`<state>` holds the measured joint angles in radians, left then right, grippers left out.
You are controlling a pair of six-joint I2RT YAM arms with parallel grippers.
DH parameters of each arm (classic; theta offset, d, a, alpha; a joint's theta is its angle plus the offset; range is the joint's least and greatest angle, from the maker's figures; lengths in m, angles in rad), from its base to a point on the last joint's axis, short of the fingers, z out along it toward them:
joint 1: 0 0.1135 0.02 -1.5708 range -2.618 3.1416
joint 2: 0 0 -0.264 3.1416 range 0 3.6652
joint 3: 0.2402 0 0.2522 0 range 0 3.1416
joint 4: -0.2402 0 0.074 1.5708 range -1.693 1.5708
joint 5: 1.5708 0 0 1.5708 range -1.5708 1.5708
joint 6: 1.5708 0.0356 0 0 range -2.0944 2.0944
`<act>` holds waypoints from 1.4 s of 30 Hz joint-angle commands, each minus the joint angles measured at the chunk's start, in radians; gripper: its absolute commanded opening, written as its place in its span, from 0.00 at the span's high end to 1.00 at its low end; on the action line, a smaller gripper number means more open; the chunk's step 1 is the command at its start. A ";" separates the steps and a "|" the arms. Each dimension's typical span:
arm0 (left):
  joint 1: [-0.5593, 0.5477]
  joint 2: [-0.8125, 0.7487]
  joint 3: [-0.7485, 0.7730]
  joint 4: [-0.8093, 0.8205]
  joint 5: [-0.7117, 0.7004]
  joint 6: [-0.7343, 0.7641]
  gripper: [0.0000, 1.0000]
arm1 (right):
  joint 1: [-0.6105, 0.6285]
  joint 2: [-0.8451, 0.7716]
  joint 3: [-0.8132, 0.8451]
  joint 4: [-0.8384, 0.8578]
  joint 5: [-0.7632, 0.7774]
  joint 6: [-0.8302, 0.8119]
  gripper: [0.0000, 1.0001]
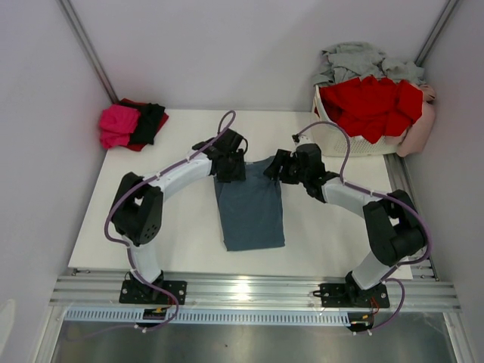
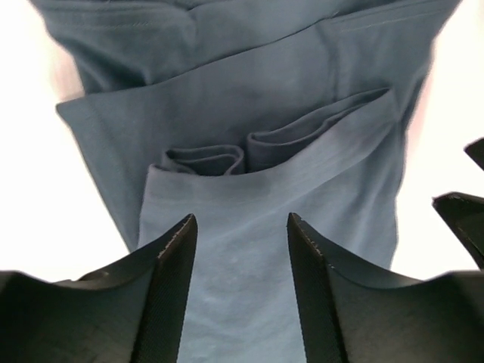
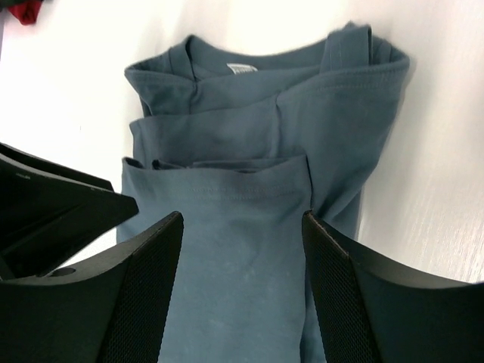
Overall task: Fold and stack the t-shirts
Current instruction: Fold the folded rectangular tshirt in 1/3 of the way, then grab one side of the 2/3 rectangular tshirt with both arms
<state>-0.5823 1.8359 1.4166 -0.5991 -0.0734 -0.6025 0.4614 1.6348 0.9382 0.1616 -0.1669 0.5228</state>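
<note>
Nearest me in each wrist view are the dark fingers, so I start there; the left gripper (image 2: 240, 219) has its jaws parted by a wide gap, with nothing pinched that I can make out; between them I look straight onto the slate blue-grey t-shirt (image 2: 249, 98), whose turned-over hem edge and tucked folds lie just beyond the tips; the right gripper (image 3: 242, 215) is likewise spread wide, closed on nothing, and the same shirt fills its gap, with the collar and small neck label (image 3: 242, 69) at the far end of that view; whether either set of fingertips touches the cloth I cannot tell; from the top camera the shirt lies as a long folded strip on the white table (image 1: 98, 212), between the two arms; both grippers sit at its far end, one at each corner; at the far left corner of the table a magenta-pink shirt (image 1: 117, 125) and a black shirt (image 1: 150, 121) lie together; at the far right the white lattice basket (image 1: 336, 140) holds red shirts (image 1: 374, 102) with pale grey cloth (image 1: 355, 59) heaped behind them.
</note>
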 commanded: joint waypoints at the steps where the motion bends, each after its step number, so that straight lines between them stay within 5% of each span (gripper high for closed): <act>1: 0.009 0.031 0.042 -0.063 -0.034 -0.003 0.47 | 0.005 -0.029 -0.030 0.039 -0.019 0.009 0.32; 9: 0.015 0.097 0.056 -0.119 -0.043 -0.019 0.49 | 0.011 0.068 -0.016 0.066 -0.131 0.039 0.38; 16: 0.016 0.129 0.073 -0.166 -0.068 -0.031 0.49 | 0.014 0.123 0.022 -0.005 -0.074 0.025 0.43; 21: 0.021 0.151 0.091 -0.208 -0.094 -0.040 0.48 | 0.014 0.132 0.043 -0.065 0.003 0.023 0.73; 29: 0.032 0.152 0.071 -0.245 -0.135 -0.063 0.47 | 0.013 0.091 0.056 -0.221 0.253 0.051 0.96; 33: 0.033 0.074 0.007 -0.211 -0.137 -0.079 0.45 | 0.022 0.056 0.047 -0.218 0.251 0.028 0.88; 38: 0.032 -0.195 -0.165 -0.096 -0.158 -0.085 0.21 | 0.065 -0.056 0.013 -0.205 0.259 -0.015 0.53; 42: 0.021 -0.355 -0.325 -0.058 -0.112 -0.117 0.21 | 0.091 -0.125 -0.034 -0.241 0.231 -0.021 0.43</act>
<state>-0.5560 1.6245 1.1934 -0.7300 -0.1974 -0.6773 0.5346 1.5799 0.9394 -0.0612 0.0559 0.5213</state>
